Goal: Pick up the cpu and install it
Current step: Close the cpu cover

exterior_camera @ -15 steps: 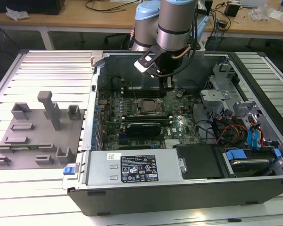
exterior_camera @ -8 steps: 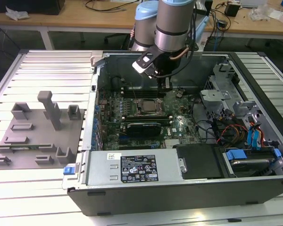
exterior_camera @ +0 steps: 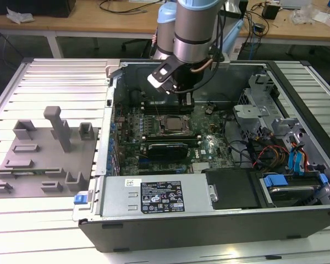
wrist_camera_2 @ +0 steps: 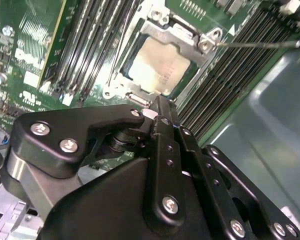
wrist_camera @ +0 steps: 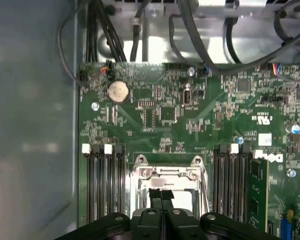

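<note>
Exterior view: arm (exterior_camera: 190, 33) hangs over the open computer case (exterior_camera: 209, 220), with the gripper (exterior_camera: 188, 100) low over the motherboard (exterior_camera: 209, 146), at the far edge of the socket frame (exterior_camera: 174, 116). The cpu (exterior_camera: 175, 126) is seated in that socket, lid up, mid-board.

Both wrist views: the fingers (wrist_camera: 155, 196) are pressed together with only a seam between them and nothing pinched. In the second wrist view the gripper (wrist_camera_2: 157, 102) tip sits right at the socket frame (wrist_camera_2: 182, 37) edge, with the cpu (wrist_camera_2: 157, 65) just past it. Can't tell whether the tip touches the frame. A thin metal lever (wrist_camera_2: 255, 44) runs out from one corner of the frame.

First wrist view: gripper (wrist_camera: 161, 194) is at the edge of the socket frame, with memory slots (wrist_camera: 102, 185) on either side.

A grey fixture plate (exterior_camera: 38, 165) with upright blocks sits outside the case, on the exterior view's left.
</note>
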Tool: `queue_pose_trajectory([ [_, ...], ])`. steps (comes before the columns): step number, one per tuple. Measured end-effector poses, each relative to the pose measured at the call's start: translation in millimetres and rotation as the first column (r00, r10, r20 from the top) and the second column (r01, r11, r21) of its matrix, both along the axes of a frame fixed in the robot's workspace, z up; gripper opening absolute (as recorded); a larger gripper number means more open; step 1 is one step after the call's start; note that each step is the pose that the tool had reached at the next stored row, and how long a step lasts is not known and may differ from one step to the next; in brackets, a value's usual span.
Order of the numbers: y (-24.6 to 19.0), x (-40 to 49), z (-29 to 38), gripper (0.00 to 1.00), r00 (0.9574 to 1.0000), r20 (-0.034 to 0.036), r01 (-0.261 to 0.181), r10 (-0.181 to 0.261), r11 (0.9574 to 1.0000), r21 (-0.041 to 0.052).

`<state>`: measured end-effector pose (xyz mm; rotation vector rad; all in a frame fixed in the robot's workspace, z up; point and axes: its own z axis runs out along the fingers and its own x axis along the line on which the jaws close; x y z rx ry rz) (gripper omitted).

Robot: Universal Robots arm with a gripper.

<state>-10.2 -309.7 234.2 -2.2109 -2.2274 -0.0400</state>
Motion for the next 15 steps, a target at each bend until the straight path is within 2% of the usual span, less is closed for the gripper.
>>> queue_pose_trajectory([
  [7, -5.5, -12.7, -8.0, 0.11, 1.0000, -0.0054, 0.000, 0.000, 1.0000, -0.0001],
  [13, -5.6, -13.2, -8.7, 0.11, 1.0000, -0.0059, -0.001, 0.001, 1.0000, -0.0003],
  [15, -5.5, -13.2, -8.8, 0.11, 0.9993, -0.0059, -0.036, 0.036, 0.9993, -0.0003],
])
